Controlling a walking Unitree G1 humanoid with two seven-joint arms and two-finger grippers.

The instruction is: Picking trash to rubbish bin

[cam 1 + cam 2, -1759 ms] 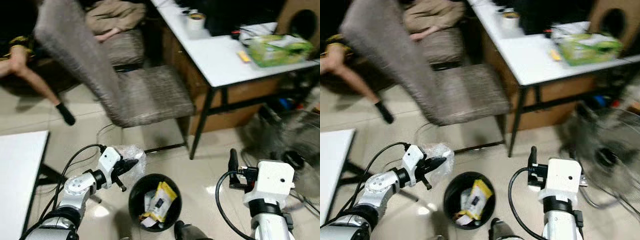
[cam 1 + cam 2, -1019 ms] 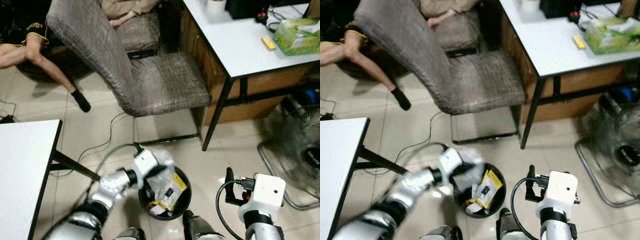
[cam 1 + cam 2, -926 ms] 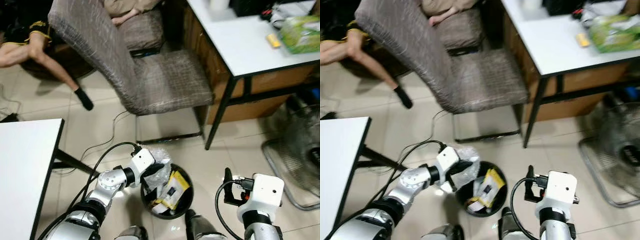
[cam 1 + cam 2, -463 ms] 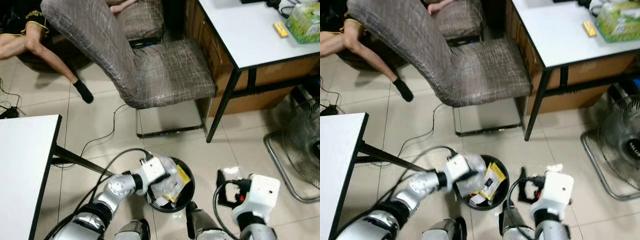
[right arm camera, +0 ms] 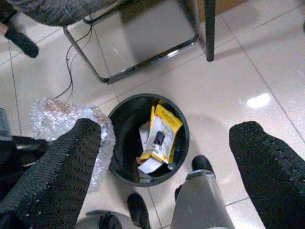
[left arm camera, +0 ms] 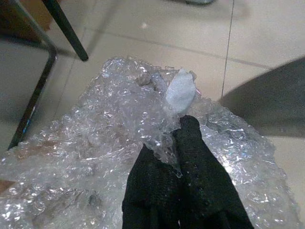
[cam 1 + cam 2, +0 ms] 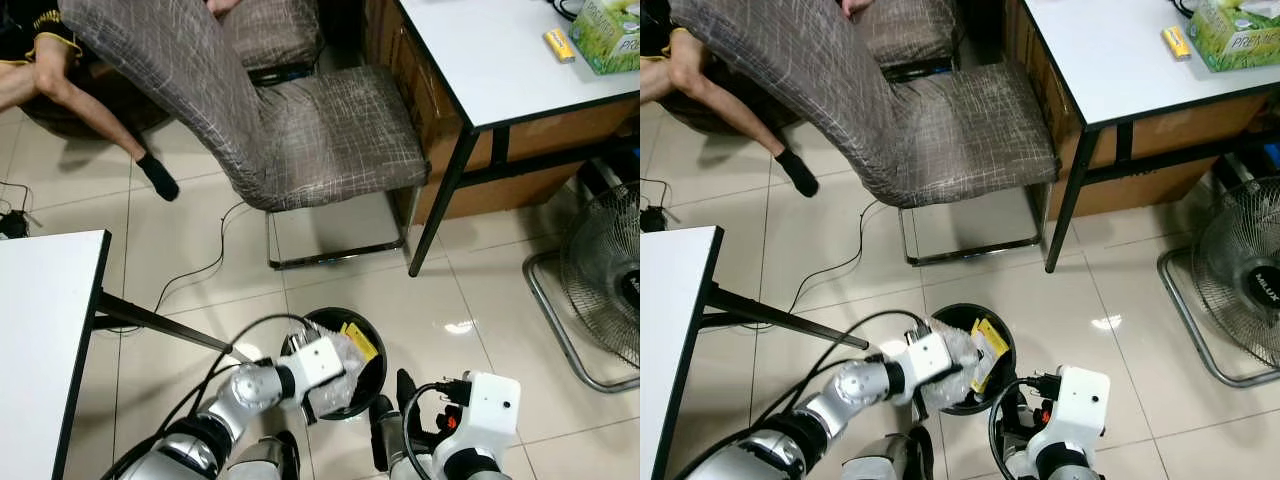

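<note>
Nearly done, by the look of it; the black rubbish bin [image 7: 350, 362] sits on the tiled floor at the robot's feet, yellow packaging already inside; the wad of bubble wrap [image 6: 119, 143] hangs at its left rim, partly over the opening, not yet let go; the left gripper [image 6: 174, 148] has its jaws clamped on it; the right gripper [image 5: 164, 157], jaws wide apart, idles above.

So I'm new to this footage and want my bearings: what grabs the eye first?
The left pincer, shut on a crumpled wad of bubble wrap, holds it at the rim of the black bin on the tiled floor. A yellow packet already lies inside. Behind stands a grey chair, and the right pincer hangs open nearby.
</note>
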